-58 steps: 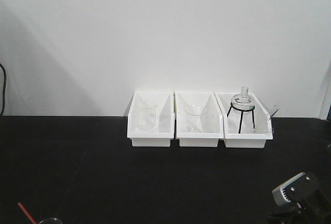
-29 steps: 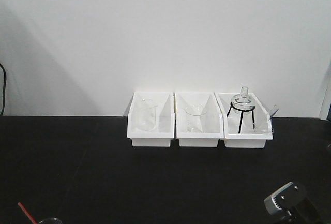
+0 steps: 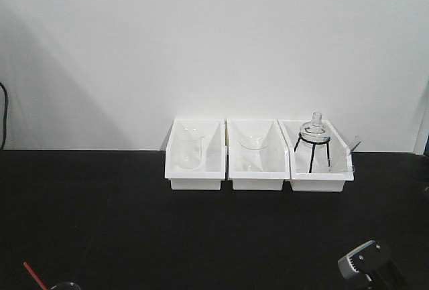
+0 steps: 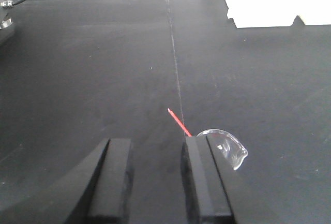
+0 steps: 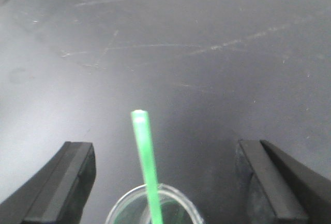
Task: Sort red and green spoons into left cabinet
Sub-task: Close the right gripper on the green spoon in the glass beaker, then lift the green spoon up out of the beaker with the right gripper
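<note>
At the far left of the black counter (image 3: pixel 100 216), the red spoon (image 3: pixel 33 275) is leaning with its thin handle pointing up and left, its lower end dropping towards a clear glass beaker (image 3: pixel 65 286) cut off by the bottom edge of the front view. The left wrist view is showing the same handle (image 4: pixel 180 122) rising just beside the beaker's rim (image 4: pixel 225 149). The spoon's bowl is hiding behind a finger (image 4: pixel 199 182), so it is probably sitting inside the glass. The left end effector (image 4: pixel 155 182) is hovering with its jaws apart and nothing between them; the beaker is lying outside the right-hand finger.

Against the white wall, three white bins are standing in a row: the left bin (image 3: pixel 194 181) and the middle bin (image 3: pixel 257 181) are each holding clear glassware, and the right bin (image 3: pixel 320 183) is holding a round flask on a black tripod (image 3: pixel 312 144).

Further right, a grey part of the right arm (image 3: pixel 365 263) is showing low in the front view. The right end effector (image 5: pixel 165 182) is hanging wide open, gripping nothing — the green spoon (image 5: pixel 147 167) is standing between its fingers, touching neither, in a second beaker (image 5: pixel 124 208).
</note>
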